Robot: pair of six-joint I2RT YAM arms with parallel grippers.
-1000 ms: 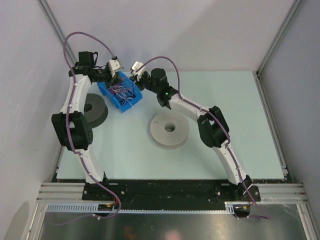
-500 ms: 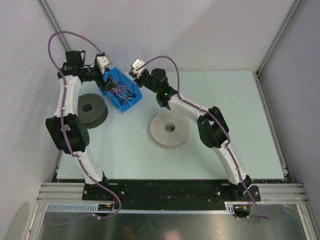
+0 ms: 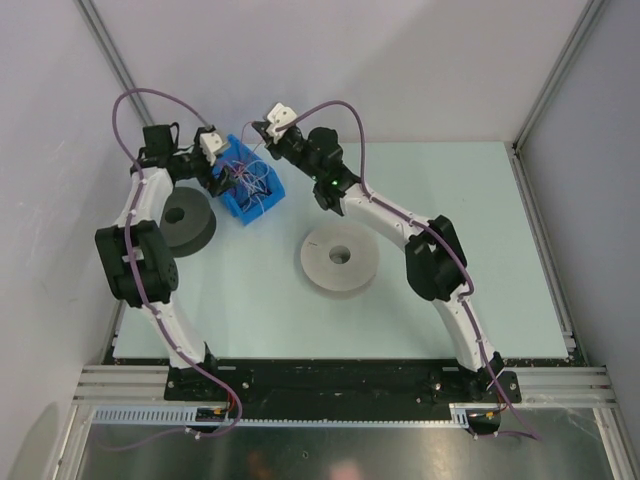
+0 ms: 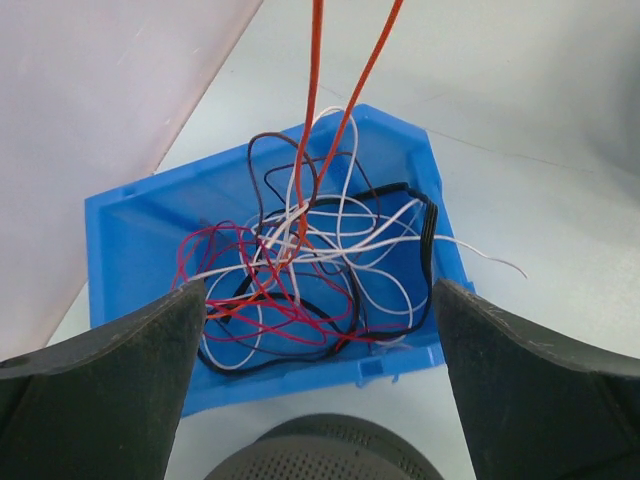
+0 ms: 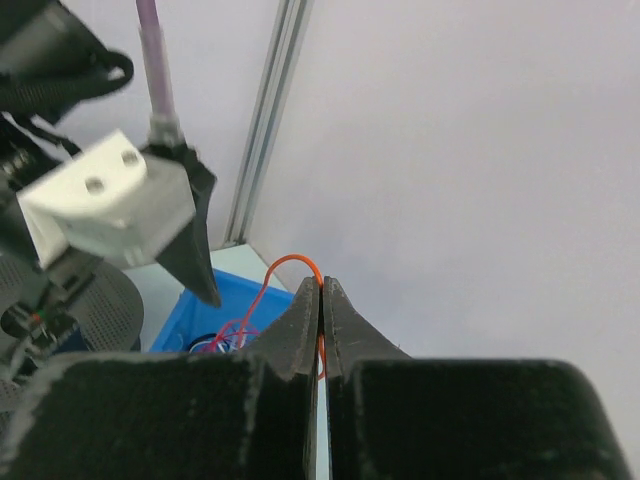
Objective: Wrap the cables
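**Right claw pinches an orange cable above the bin; left claw gapes wide**

The right claw (image 5: 321,287) is closed tight on a thin orange cable (image 5: 291,261), which arches over its fingertips and drops toward the bin. From the left wrist, the same orange cable (image 4: 315,100) shows as two strands rising out of the top of the frame.

The left claw (image 4: 318,292) is spread wide and holds nothing, with one finger on each side of the bin below it.

The blue bin (image 3: 246,213) sits at the far left of the pale surface (image 3: 480,250) and holds a loose tangle of cables (image 4: 300,270) in red, white, black and orange. A dark grey spool (image 3: 185,217) lies just left of the bin. A lighter grey spool (image 3: 340,258) sits apart, nearer the middle of the surface.
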